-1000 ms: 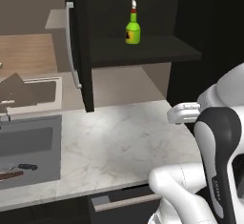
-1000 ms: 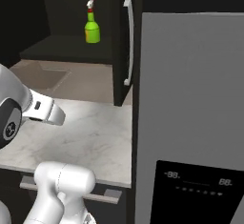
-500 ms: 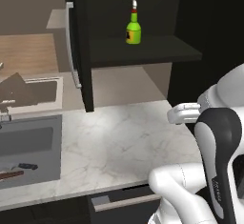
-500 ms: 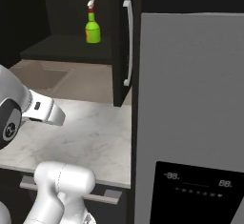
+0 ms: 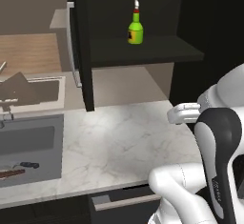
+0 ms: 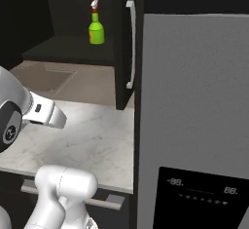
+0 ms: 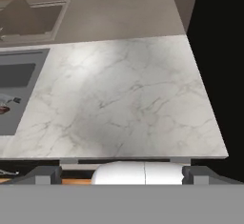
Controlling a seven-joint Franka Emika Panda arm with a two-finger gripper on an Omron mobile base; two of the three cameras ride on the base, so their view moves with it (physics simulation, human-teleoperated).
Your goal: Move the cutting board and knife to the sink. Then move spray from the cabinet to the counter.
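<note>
With the cutting board (image 5: 10,173) and knife (image 5: 28,164) already lying in the sink (image 5: 33,123) at far left, we judge the spray (image 5: 135,29) is next: it stands upright on the open cabinet (image 5: 143,51) shelf above the counter (image 5: 119,142). Our gripper (image 7: 121,174) hangs empty, fingers spread wide.

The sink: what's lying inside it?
In the sink, near its front edge, lie a small black-handled knife and the reddish-brown cutting board. The picture's edge cuts off most of the board, so the basin's left end can't be seen.
</note>
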